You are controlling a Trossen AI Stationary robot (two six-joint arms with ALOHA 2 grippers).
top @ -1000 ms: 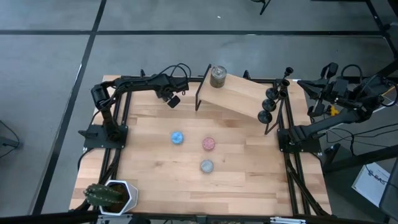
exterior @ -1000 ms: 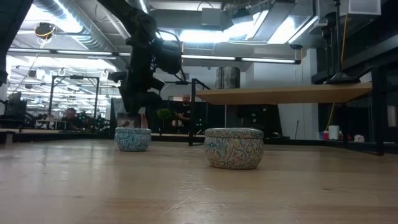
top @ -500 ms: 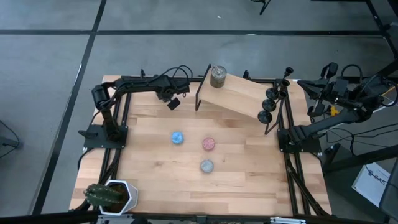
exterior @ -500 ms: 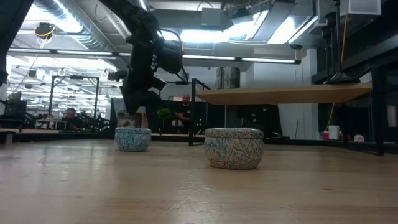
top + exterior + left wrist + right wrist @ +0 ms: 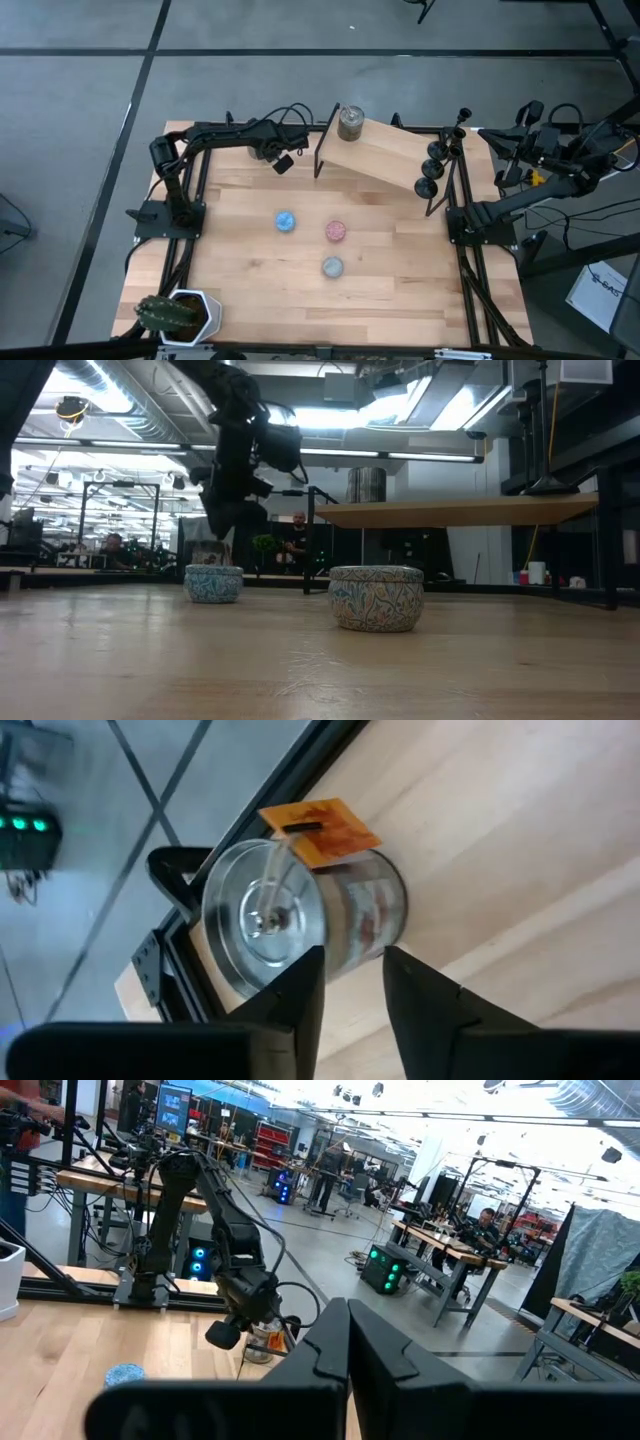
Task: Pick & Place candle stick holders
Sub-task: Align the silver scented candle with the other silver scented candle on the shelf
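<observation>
The wooden table (image 5: 350,270) fills most of the high view, with a raised wooden shelf (image 5: 385,152) along its far edge and a potted cactus (image 5: 175,315) at the near left corner. My left arm reaches along the far edge; my left gripper (image 5: 281,164) hangs beside the shelf's left end, fingers (image 5: 300,1005) a little apart with nothing between them, pointed at a shiny metal can (image 5: 300,925) with an orange tag (its label too blurred to read). My right gripper (image 5: 345,1350) sits off the table's right edge, fingers pressed together, empty; from above it is lost in cables. The three black candle stick holders (image 5: 436,165) stand in a row at the shelf's right end, stems hard to separate. Blue (image 5: 286,221), pink (image 5: 336,231) and grey (image 5: 332,267) discs lie mid-table; the low view shows only two tins (image 5: 376,598).
</observation>
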